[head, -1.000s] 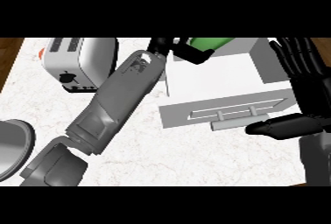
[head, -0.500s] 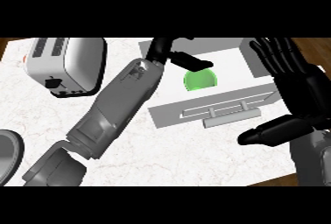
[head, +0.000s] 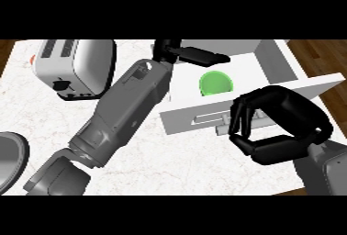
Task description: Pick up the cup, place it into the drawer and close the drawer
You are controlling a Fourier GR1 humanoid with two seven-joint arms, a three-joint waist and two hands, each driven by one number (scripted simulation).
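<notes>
There is one green cup (head: pixel 215 84), one white drawer (head: pixel 284 64), one toaster (head: pixel 75 66), one grey round container at the left edge, and two black hands, left (head: pixel 186 53) and right (head: pixel 281 124).

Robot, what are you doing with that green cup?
The green cup already sits inside the open drawer. The left hand hovers open just above and beside it, holding nothing. The right hand is at the drawer's front, fingers curled at the handle. The drawer is not yet closed. A toaster stands on the counter to the left.
</notes>
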